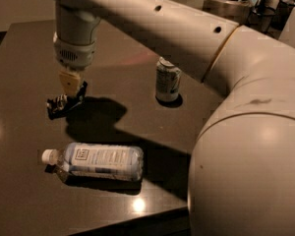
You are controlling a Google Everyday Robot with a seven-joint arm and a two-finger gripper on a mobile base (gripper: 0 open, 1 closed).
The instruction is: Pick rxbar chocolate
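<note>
The black rxbar chocolate (pixel 62 104) sits tilted, its right end touching the tool (pixel 74 89).

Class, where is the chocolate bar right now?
The chocolate bar is at the view's left, just below the pincer, behind the lying bottle, left of the can.
</note>
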